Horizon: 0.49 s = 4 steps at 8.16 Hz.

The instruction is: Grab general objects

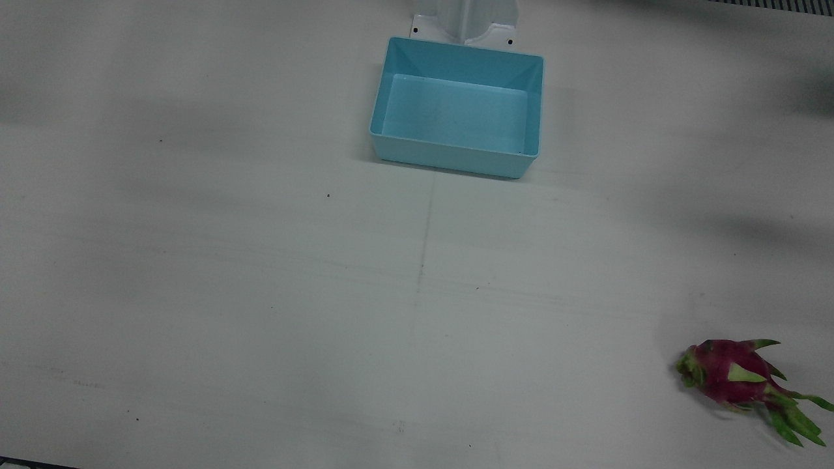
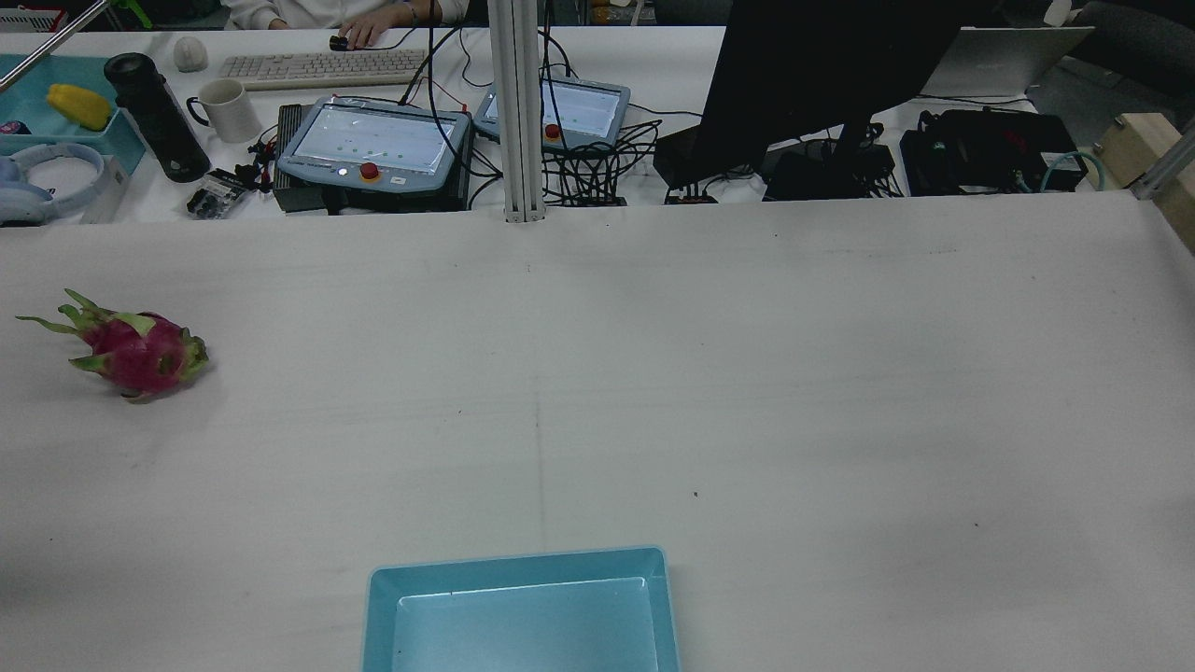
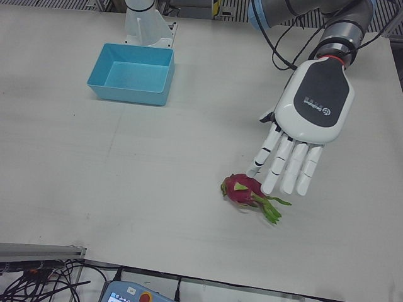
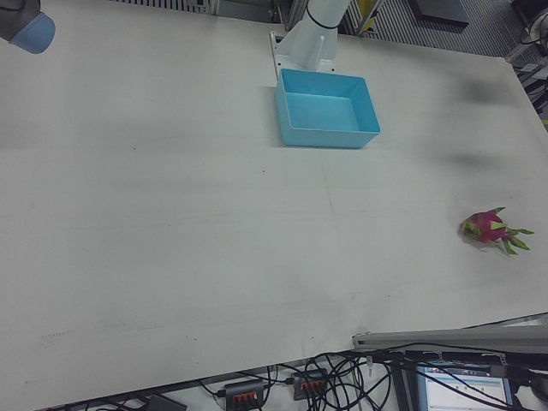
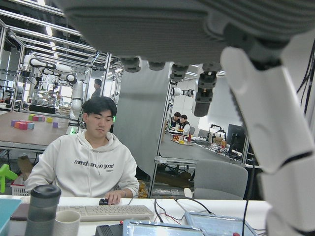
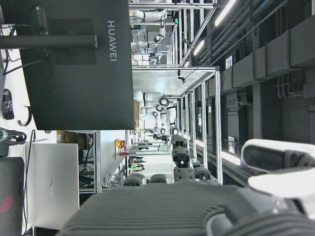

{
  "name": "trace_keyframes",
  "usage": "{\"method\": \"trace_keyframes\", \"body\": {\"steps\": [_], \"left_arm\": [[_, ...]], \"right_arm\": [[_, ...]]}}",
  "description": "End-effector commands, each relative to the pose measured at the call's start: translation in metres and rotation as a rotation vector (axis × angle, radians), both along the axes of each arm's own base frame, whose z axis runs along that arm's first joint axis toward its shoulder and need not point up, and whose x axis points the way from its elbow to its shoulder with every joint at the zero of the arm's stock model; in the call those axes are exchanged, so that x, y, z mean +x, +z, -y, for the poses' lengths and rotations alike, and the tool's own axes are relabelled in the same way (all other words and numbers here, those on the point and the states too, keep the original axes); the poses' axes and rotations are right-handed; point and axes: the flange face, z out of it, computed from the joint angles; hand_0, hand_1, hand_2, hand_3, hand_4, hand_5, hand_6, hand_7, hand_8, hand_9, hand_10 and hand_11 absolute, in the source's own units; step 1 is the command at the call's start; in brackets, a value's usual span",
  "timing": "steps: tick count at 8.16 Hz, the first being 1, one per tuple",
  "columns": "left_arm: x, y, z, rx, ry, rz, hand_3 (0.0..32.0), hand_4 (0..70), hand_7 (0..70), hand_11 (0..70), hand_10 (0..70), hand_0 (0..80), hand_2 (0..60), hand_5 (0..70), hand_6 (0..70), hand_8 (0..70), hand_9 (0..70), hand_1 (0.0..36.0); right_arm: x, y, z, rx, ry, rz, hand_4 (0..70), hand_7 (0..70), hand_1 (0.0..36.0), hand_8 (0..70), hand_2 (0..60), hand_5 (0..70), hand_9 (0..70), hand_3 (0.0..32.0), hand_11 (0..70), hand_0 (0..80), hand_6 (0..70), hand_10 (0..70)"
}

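The left hand (image 3: 307,135) hangs with fingers spread and empty above the dragon fruit (image 3: 247,190), near the table's (image 3: 126,189) operator-side edge. Of the right hand (image 6: 206,206) the palm, fingertips and thumb show, spread open; an empty blue bin (image 3: 132,73) sits by the far edge

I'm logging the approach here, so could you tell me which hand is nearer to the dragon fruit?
The left hand: open, raised beside the dragon fruit. The right hand shows only in its own camera, facing a monitor, away from it.
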Motion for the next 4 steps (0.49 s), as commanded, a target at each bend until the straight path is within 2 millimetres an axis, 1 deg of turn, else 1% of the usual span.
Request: {"method": "trace_keyframes", "body": {"steps": [1,2,3,4], "left_arm": [[0.118,-0.012,0.003,-0.01,0.059,0.078,0.0,3.3,6.0,4.1,1.2,52.7,8.4,15.4,0.0,0.0,0.0,19.6],[0.124,-0.008,0.006,-0.014,0.04,0.07,0.0,2.5,5.2,3.9,1.1,52.0,5.9,13.5,0.0,0.0,0.0,18.5],[0.122,-0.009,0.006,-0.014,0.036,0.066,0.0,2.2,4.9,3.7,1.0,51.8,4.6,12.1,0.0,0.0,0.0,18.0],[0.123,0.001,0.008,-0.015,0.038,0.067,0.0,1.6,4.4,3.6,0.9,51.1,3.2,10.1,0.0,0.0,0.0,17.1]], "right_arm": [[0.0,0.001,0.0,-0.002,0.0,0.0,0.0,0.0,0.0,0.0,0.0,0.0,0.0,0.0,0.0,0.0,0.0,0.0],[0.0,0.002,0.0,-0.005,0.0,0.0,0.0,0.0,0.0,0.0,0.0,0.0,0.0,0.0,0.0,0.0,0.0,0.0],[0.0,0.002,0.0,-0.005,0.0,0.0,0.0,0.0,0.0,0.0,0.0,0.0,0.0,0.0,0.0,0.0,0.0,0.0],[0.0,0.002,0.0,-0.005,0.0,0.0,0.0,0.0,0.0,0.0,0.0,0.0,0.0,0.0,0.0,0.0,0.0,0.0]]}}
